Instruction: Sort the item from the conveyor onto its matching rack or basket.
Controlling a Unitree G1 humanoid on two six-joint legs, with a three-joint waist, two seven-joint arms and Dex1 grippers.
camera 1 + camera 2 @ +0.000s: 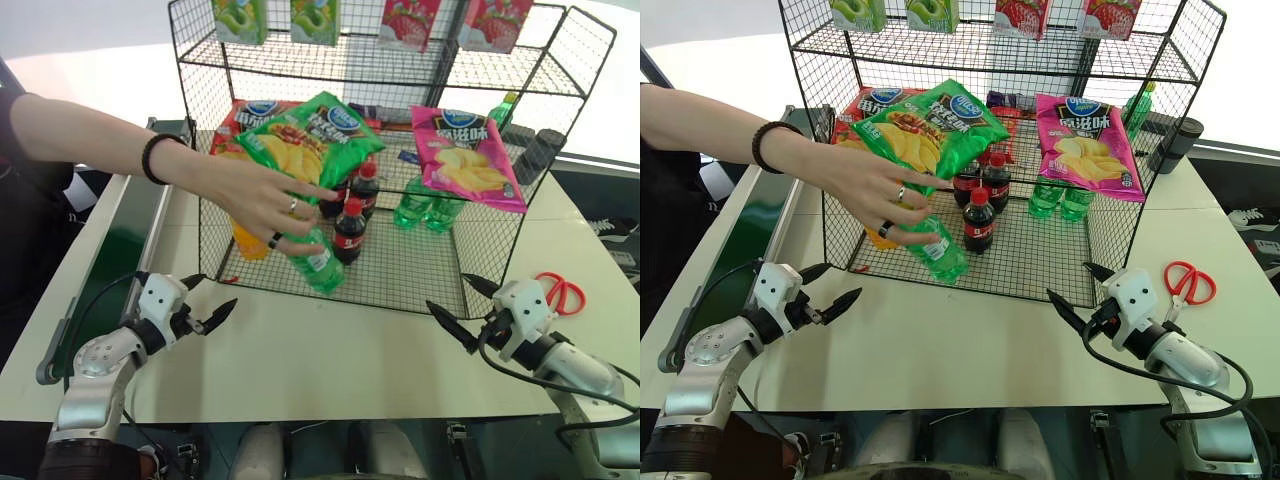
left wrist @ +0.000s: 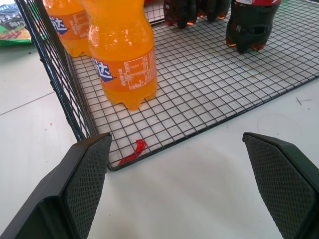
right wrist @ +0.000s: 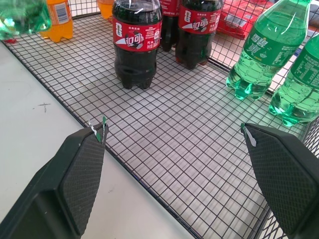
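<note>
Both pairs of jaws stand wide apart and hold nothing: the left gripper (image 1: 208, 310) and the right gripper (image 1: 462, 311) hover over the white table (image 1: 330, 360), just short of the front edge of the black wire rack (image 1: 420, 300). A person's hand (image 1: 262, 197), with a dark bead bracelet and rings, reaches into the rack's bottom basket and grips the green soda bottle (image 1: 318, 262), tilted with its base toward the front edge. Cola bottles (image 3: 136, 42) with red labels in white Chinese script stand upright on the mesh, and the orange-drink bottles (image 2: 123, 55) carry blue lettering. Two more green bottles (image 3: 264, 50) stand deeper in. A green crisp bag (image 1: 312, 140) and a pink one (image 1: 465, 157) lie on the middle shelf. Red scissors (image 1: 560, 291) rest on the table, and the conveyor (image 1: 115, 250) runs along its left side
</note>
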